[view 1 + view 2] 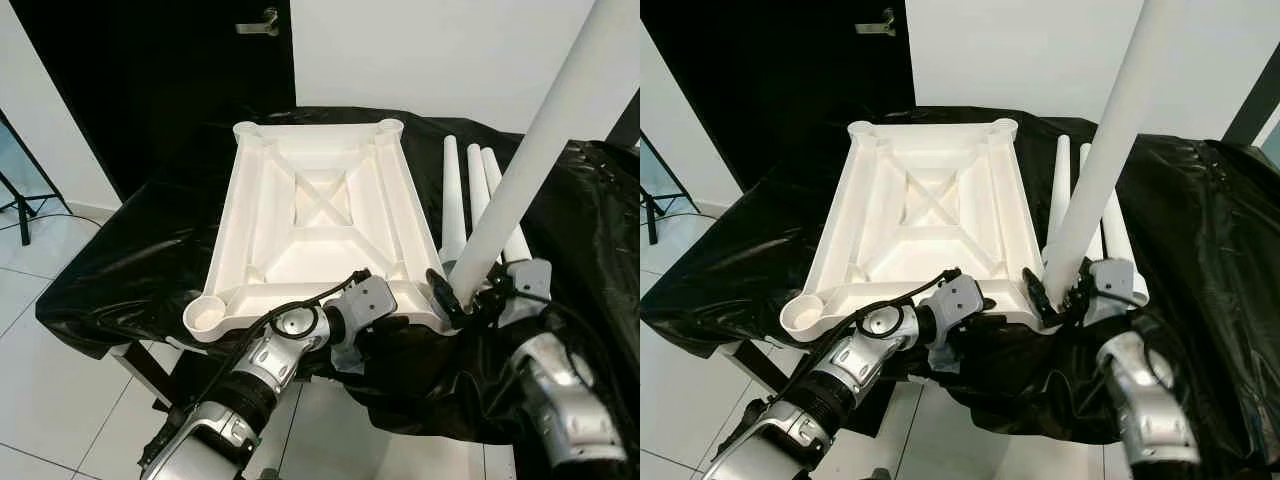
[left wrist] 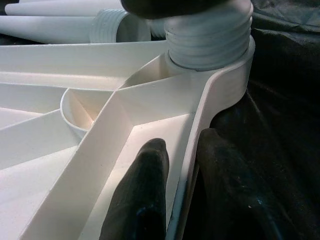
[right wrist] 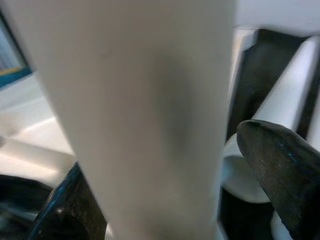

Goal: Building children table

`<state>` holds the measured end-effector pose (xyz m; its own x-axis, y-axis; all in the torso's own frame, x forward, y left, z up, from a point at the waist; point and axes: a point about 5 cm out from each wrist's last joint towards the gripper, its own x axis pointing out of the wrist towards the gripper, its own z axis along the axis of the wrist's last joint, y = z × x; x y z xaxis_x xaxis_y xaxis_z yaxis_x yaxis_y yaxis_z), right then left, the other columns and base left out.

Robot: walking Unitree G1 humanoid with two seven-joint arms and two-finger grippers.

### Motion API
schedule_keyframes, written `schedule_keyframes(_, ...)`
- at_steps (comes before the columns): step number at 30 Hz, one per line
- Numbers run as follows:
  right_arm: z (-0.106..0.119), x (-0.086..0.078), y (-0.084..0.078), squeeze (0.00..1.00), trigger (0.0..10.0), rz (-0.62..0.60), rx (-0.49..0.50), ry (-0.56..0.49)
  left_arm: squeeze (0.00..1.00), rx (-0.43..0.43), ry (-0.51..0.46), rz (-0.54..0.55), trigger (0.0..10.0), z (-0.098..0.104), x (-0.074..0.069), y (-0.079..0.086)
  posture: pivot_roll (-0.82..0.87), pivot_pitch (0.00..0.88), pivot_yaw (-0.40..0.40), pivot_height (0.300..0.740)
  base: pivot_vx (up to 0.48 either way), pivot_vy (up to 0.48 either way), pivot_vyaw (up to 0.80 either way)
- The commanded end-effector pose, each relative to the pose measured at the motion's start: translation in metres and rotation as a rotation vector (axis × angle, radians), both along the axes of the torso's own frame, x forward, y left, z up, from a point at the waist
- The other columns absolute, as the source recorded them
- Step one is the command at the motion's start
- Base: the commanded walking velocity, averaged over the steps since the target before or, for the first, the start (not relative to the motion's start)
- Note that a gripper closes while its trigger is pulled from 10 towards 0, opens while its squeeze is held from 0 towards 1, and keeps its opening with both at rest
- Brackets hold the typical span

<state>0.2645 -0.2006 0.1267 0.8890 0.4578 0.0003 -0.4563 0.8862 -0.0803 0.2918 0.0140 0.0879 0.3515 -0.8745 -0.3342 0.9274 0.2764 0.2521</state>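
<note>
The white table top lies upside down on a black-covered table, its ribs and corner sockets facing up. My left gripper is shut on the top's near rim, one finger inside and the other outside. My right gripper is open around a white table leg that stands upright at the near right corner. The leg's threaded end sits in that corner socket. In the right wrist view the leg runs between the two black fingers.
Three more white legs lie side by side on the black cover, right of the top. The near left socket overhangs the table edge. A dark door is behind, and a tripod foot stands on the tiled floor at left.
</note>
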Motion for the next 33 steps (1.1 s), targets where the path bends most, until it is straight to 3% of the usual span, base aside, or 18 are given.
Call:
schedule_keyframes(1,-0.005,-0.002,0.005,0.0,6.2,0.093,0.053,0.078,0.0,0.102,0.121,-0.006,10.0,-0.031,-0.01,0.012,0.19,0.0,-0.013,0.74,0.0,0.0,0.0)
schedule_keyframes(3,-0.005,-0.002,0.005,0.0,6.2,0.093,0.053,0.078,0.0,0.102,0.121,-0.006,10.0,-0.031,-0.01,0.012,0.19,0.0,-0.013,0.74,0.0,0.0,0.0)
schedule_keyframes(4,-0.005,-0.003,0.005,0.0,0.0,0.134,0.061,0.096,0.0,0.102,0.121,-0.007,10.0,-0.031,-0.011,0.012,0.19,0.0,-0.014,0.74,0.0,0.0,0.0)
schedule_keyframes(9,-0.008,-0.009,0.004,0.0,0.0,0.235,0.054,0.146,0.0,0.1,0.119,-0.006,10.0,-0.03,-0.01,0.011,0.19,0.0,-0.016,0.74,0.0,0.0,0.0)
schedule_keyframes(20,-0.012,-0.01,0.004,0.0,0.0,0.235,0.065,0.166,0.0,0.103,0.122,-0.008,10.0,-0.031,-0.011,0.012,0.19,0.0,-0.014,0.74,0.0,0.0,0.0)
schedule_keyframes(21,-0.017,-0.012,0.007,0.0,0.0,0.11,0.087,0.126,0.0,0.104,0.121,-0.01,10.0,-0.031,-0.011,0.012,0.19,0.0,-0.009,0.74,0.0,0.0,0.0)
schedule_keyframes(23,-0.017,-0.012,0.007,0.0,0.0,0.11,0.087,0.126,0.0,0.104,0.121,-0.01,10.0,-0.031,-0.011,0.012,0.19,0.0,-0.009,0.74,0.0,0.0,0.0)
schedule_keyframes(25,-0.023,-0.019,0.006,0.0,0.0,-0.263,0.131,0.016,0.0,0.106,0.12,-0.013,10.0,-0.031,-0.011,0.012,0.2,0.0,-0.009,0.74,0.0,0.0,0.0)
schedule_keyframes(27,-0.023,-0.019,0.006,0.0,0.0,-0.263,0.131,0.016,0.0,0.106,0.12,-0.013,10.0,-0.031,-0.011,0.012,0.2,0.0,-0.009,0.74,0.0,0.0,0.0)
schedule_keyframes(29,-0.027,-0.024,0.003,0.0,0.0,-0.49,0.148,-0.007,0.0,0.108,0.121,-0.013,10.0,-0.031,-0.011,0.013,0.2,0.0,-0.007,0.74,0.0,0.0,0.0)
schedule_keyframes(33,-0.028,-0.025,0.003,0.0,0.0,-0.526,0.149,-0.007,0.0,0.109,0.121,-0.012,10.0,-0.031,-0.011,0.013,0.2,0.0,-0.007,0.74,0.0,0.0,0.0)
